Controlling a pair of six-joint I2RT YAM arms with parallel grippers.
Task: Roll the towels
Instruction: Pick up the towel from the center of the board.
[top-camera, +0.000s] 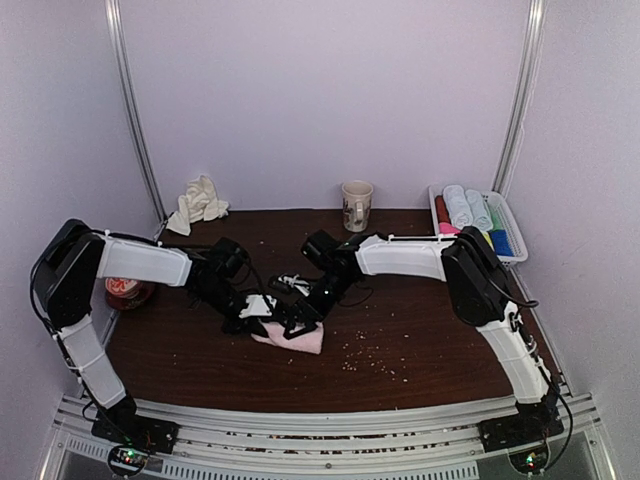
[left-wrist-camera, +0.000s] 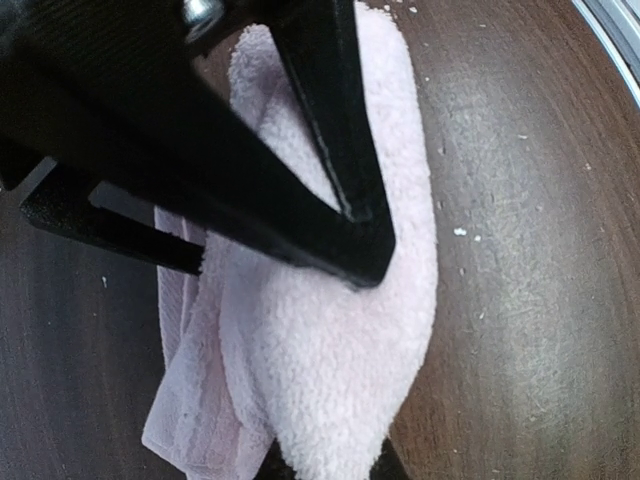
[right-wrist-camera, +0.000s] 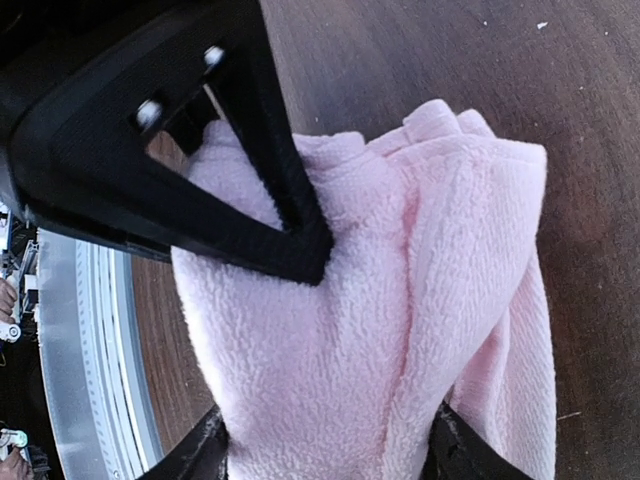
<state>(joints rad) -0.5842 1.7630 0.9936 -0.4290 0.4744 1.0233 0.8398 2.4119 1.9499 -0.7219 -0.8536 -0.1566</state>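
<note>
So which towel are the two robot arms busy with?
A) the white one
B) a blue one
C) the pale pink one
C: the pale pink towel sits between the left fingers and between the right fingers, while the white towel lies crumpled alone at the back left.

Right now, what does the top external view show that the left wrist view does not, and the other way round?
Only top external: the cream towel crumpled at the back left, a cup, and a tray of rolled towels at the back right. Only left wrist: the fuzzy pile and folded layers of the cloth, close up. Both: the pale pink towel on the dark table, with the left gripper on it.
</note>
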